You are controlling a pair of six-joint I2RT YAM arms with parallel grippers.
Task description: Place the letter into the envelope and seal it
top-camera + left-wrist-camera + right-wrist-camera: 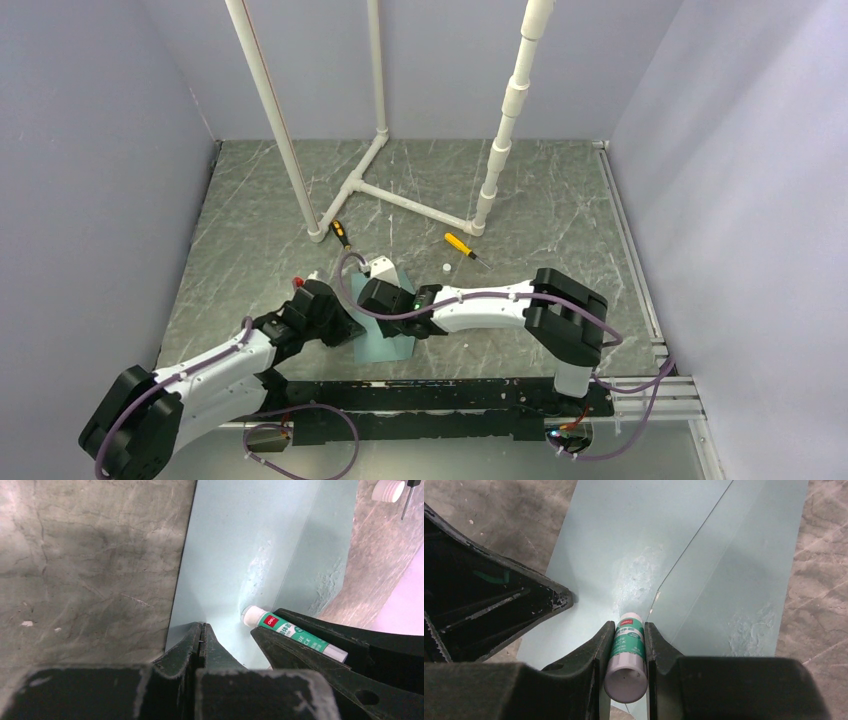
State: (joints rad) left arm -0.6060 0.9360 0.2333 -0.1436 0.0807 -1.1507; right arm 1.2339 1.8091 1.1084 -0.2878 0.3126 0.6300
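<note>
The pale teal envelope [624, 540] lies flat on the marble table, also in the top view [388, 346] and the left wrist view [235, 545]. Its flap edge shows as a diagonal line, with wet glue smears [639, 575] beside it. My right gripper [630, 626] is shut on a green and white glue stick [628, 650], whose tip touches the envelope by the flap corner. The glue stick [295, 632] also shows in the left wrist view. My left gripper [202, 630] is shut, with its tips resting on the envelope near its left edge. The letter is not in view.
A white pipe frame [400, 190] stands at the back. Two yellow-handled screwdrivers [340, 232] [458, 243] and a small white cap [444, 268] lie behind the envelope. The cap [389, 490] shows in the left wrist view. Both arms [500, 300] crowd over the envelope.
</note>
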